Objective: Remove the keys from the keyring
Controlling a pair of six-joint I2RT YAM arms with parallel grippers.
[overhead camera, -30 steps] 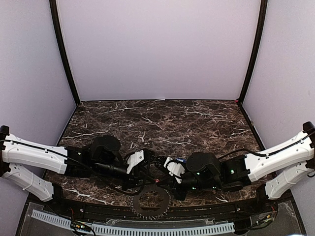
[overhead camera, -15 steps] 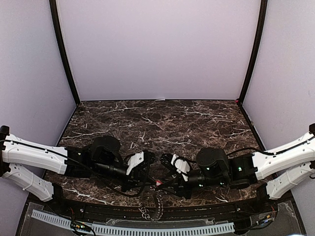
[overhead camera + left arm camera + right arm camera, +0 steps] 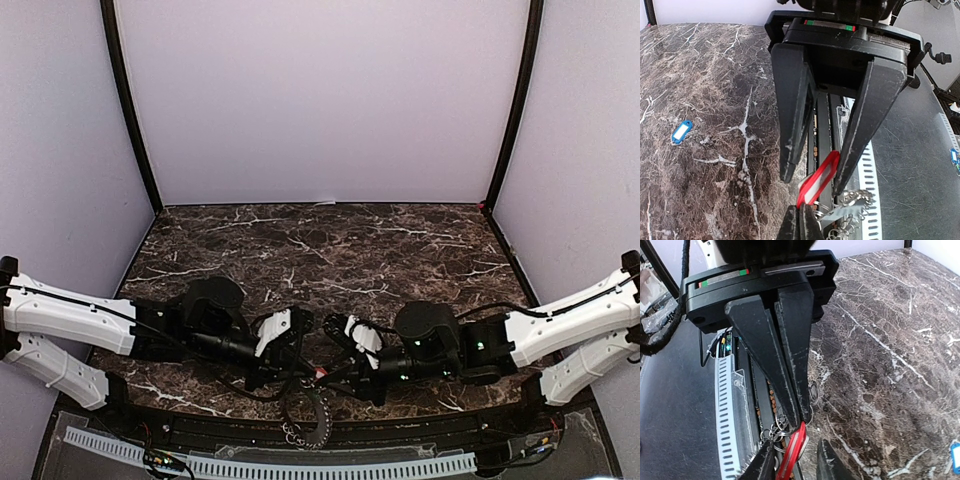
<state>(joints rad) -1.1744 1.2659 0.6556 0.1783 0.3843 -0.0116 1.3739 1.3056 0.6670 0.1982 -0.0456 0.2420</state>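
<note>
Left wrist: blue key (image 3: 681, 131) loose, unseen overhead | right jaws partly open | left jaws pinch red key (image 3: 817, 177)

My left fingers (image 3: 792, 115) are black. Red key (image 3: 817, 177), white insert, at 6 o'clock; blue key (image 3: 681, 131), white insert, at 9 o'clock. Table (image 3: 330, 250): dark brown marble, white veining. Keyring (image 3: 322, 425): dark grey.

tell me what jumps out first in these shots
A red key tag sits between the fingers of the partly open right gripper, its end pinched by the shut left gripper. The toothed grey keyring hangs below them at the near edge, and a blue key tag lies alone on the marble table.
</note>
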